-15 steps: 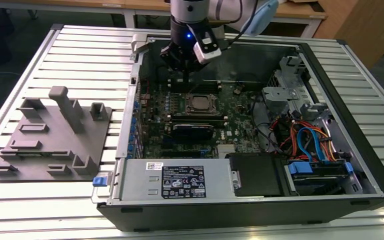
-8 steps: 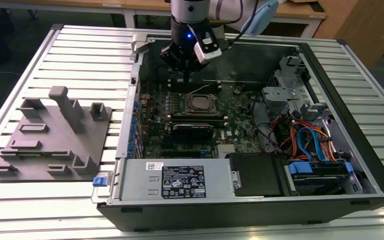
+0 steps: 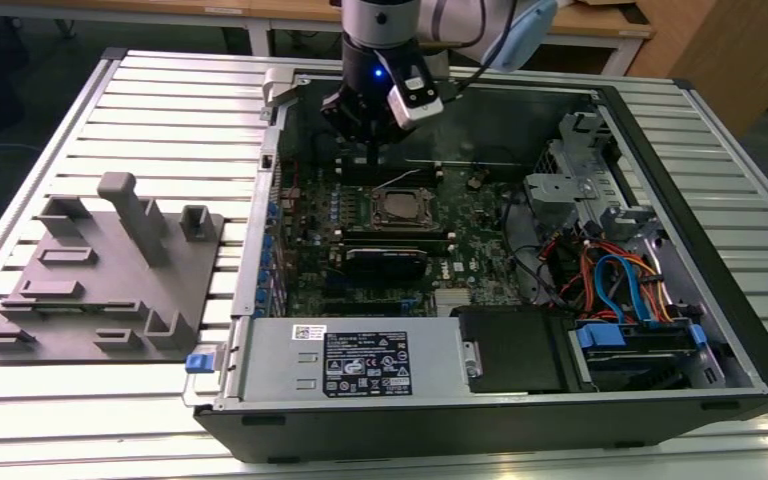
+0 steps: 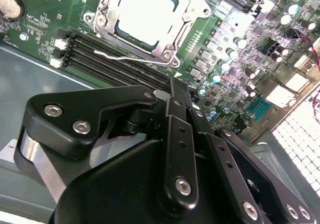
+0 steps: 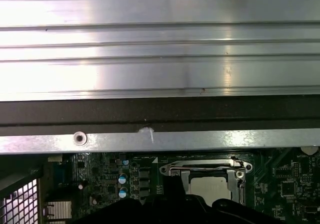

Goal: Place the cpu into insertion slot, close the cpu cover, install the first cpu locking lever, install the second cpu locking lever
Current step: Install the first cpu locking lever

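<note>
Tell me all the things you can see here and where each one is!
table: one, silvery, slatted, under everything.
computer case: one, black, open, on the table.
fixture tray: one, grey, on the table at the exterior view's left.
motherboard: one, green, inside the case.
insertion slot: one, silvery rim, on the motherboard.
cpu: one, silvery, in the insertion slot.
cpu cover: one, silvery frame, down around the cpu.
locking lever: one, silvery wire, beside the cover.
power supply: one, silver, at the case's near edge.
cables: several, blue and orange, exterior view's right.
gripper: one, black, over the motherboard near the slot.
</note>
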Controlling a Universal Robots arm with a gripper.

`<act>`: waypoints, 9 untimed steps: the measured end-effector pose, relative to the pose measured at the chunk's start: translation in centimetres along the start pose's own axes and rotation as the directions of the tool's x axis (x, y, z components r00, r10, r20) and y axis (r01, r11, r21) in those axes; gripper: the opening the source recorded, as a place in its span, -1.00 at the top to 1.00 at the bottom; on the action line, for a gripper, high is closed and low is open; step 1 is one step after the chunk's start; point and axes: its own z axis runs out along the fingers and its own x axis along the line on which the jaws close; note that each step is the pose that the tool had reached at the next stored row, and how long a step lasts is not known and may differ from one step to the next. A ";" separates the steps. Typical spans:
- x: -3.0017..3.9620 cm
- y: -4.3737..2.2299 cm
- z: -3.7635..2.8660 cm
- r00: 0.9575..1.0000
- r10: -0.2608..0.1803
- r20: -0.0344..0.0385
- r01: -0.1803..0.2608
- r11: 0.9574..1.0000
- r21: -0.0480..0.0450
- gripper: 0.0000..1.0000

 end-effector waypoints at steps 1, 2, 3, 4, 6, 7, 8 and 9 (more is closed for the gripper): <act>0.00 -0.10 0.04 1.000 0.000 -0.001 0.000 1.000 -0.010 0.80; 0.00 -0.19 0.09 1.000 0.001 -0.001 -0.001 1.000 -0.017 0.80; 0.00 -0.22 0.13 1.000 0.004 0.000 -0.004 1.000 -0.018 0.80; 0.00 -0.25 0.15 1.000 0.006 -0.001 -0.006 1.000 -0.018 0.80; -0.02 -0.37 0.28 1.000 0.010 -0.001 -0.010 1.000 -0.021 0.80; -0.03 -0.44 0.38 1.000 0.012 -0.001 -0.012 1.000 -0.025 0.80; -0.06 -0.48 0.49 1.000 0.015 -0.001 -0.015 1.000 -0.028 0.80; -0.12 -0.48 0.58 1.000 0.019 -0.001 -0.019 0.999 -0.028 0.80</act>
